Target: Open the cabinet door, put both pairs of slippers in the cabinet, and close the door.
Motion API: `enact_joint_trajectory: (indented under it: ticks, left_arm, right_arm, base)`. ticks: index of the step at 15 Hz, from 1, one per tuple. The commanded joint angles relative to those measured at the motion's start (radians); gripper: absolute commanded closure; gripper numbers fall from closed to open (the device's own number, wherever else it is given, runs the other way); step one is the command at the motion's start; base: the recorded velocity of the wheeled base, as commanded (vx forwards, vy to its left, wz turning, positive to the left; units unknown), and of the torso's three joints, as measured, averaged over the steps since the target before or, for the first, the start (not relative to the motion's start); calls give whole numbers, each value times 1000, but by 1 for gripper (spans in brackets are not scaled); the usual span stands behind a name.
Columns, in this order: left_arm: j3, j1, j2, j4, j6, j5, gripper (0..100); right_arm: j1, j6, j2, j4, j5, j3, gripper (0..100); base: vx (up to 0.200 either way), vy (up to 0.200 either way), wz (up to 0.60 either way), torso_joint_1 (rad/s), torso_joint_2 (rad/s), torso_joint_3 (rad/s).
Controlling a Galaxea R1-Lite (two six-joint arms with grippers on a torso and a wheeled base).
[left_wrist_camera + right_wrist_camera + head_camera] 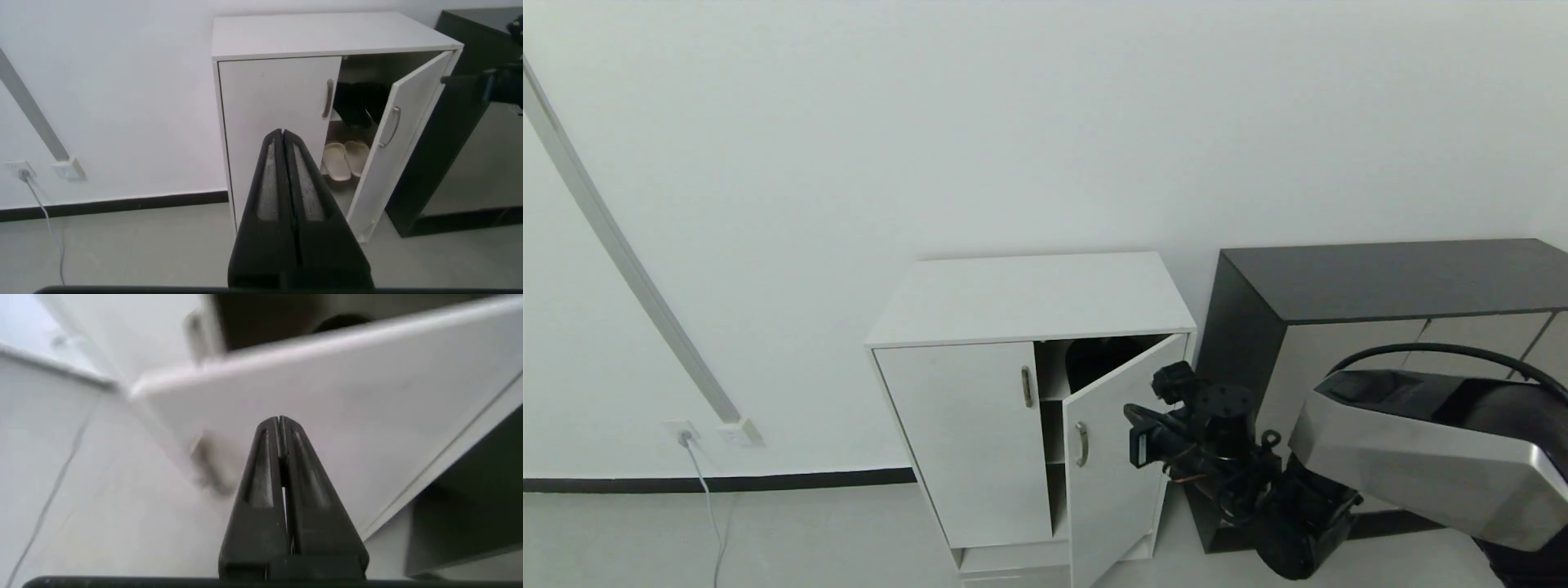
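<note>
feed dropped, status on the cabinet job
Left gripper shut. Right gripper shut by cabinet door. Door ajar, beige slippers, dark slippers inside. Nothing blocking.

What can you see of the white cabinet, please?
The white cabinet looks like smooth board, with a top and two doors, each with a vertical metal handle. It stands on the floor against the wall, beside a dark cabinet. Its left door is shut; its right door stands partly open. Inside, a light pair of slippers lies below a dark pair. The right gripper is near the open door's outer face.
</note>
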Motion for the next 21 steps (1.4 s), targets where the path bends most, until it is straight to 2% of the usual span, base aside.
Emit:
enact_joint_trajectory:
  ticks: [1,4,9,11,15,21]
  left_arm:
    - [0,0,0,0,0,-2,100]
    - [0,0,0,0,1,-2,100]
    - [0,0,0,0,0,-2,100]
    - [0,0,0,0,0,-2,100]
    - [0,0,0,0,0,-2,100]
    - [0,0,0,0,-2,0,100]
  right_arm:
    - [19,-2,-72,-139,80,229,100]
    - [28,0,-63,-192,81,314,100]
    - [34,-3,-28,-205,80,303,100]
    - [31,-3,5,-180,78,243,100]
    - [6,-3,40,-33,74,82,100]
    - [-30,-3,89,32,72,-48,100]
  base:
    - [0,0,0,0,0,0]
    - [133,0,0,0,-2,3]
    - [200,0,0,4,-2,7]
    - [100,0,0,6,1,1]
    - [0,0,0,0,0,0]
    - [0,0,0,0,0,0]
